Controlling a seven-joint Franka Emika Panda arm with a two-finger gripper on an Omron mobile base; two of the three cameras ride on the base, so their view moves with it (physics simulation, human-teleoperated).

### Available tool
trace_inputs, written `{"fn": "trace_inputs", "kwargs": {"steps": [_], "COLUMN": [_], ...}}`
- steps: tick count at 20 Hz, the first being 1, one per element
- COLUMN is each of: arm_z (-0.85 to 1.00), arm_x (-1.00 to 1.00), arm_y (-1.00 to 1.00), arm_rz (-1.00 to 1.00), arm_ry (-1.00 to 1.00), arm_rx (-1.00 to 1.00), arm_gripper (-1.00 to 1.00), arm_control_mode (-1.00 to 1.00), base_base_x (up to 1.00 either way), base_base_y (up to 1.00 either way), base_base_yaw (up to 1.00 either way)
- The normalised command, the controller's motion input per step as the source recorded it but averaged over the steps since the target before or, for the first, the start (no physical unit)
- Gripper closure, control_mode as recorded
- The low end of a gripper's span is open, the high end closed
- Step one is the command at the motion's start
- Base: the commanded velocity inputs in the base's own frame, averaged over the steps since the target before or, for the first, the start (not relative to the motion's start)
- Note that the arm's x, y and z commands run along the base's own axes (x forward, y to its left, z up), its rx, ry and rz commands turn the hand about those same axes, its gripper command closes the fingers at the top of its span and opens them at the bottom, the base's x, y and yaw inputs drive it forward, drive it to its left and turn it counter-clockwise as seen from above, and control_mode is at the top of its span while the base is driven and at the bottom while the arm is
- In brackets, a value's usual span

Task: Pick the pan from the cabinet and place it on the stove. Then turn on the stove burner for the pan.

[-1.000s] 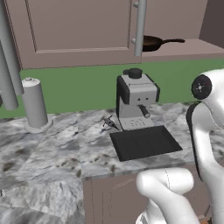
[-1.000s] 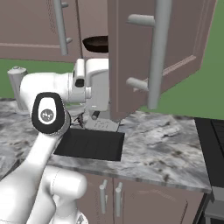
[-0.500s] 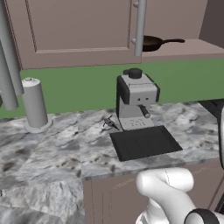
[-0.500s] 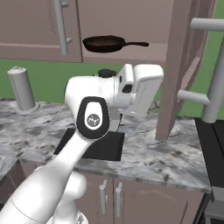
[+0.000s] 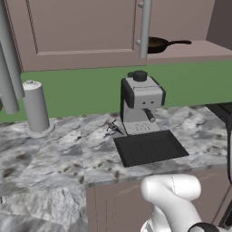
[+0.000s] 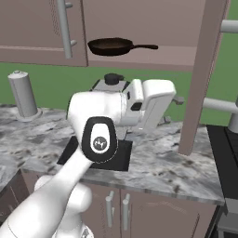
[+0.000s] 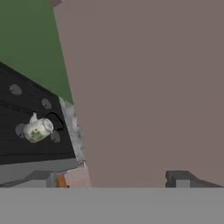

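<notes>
- Plainly, the gripper (image 7: 116, 181) has its jaws spread wide and holds nothing, at the bottom of the hand view, close to the swung-open cabinet door (image 7: 144, 87).
- At left in that view, a kettle (image 7: 38, 129) sits on the stove (image 7: 26, 144).
- Top centre of the right base view, the pan (image 6: 110, 46) rests on the cabinet (image 6: 153, 58) shelf, handle pointing right, probably easy to reach.
</notes>
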Motion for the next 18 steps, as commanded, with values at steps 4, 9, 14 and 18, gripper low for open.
{"fn": "trace_inputs", "kwargs": {"steps": [4, 9, 14, 18], "arm_z": [-0.14, -0.10, -0.01, 0.06], "arm_x": [-0.26, -0.25, -0.26, -0.20], "arm_y": [0.54, 0.65, 0.63, 0.66], "arm_rz": [0.14, 0.18, 0.19, 0.15], "arm_ry": [-0.02, -0.05, -0.07, -0.02], "arm_rx": [0.06, 0.11, 0.15, 0.18], "arm_gripper": [-1.00, -1.00, -1.00, -1.00], "arm_control_mode": [-1.00, -1.00, -1.00, -1.00], "base_base_x": [0.00, 0.00, 0.00, 0.00], "base_base_y": [0.00, 0.00, 0.00, 0.00], "base_base_yaw": [0.00, 0.00, 0.00, 0.00]}}
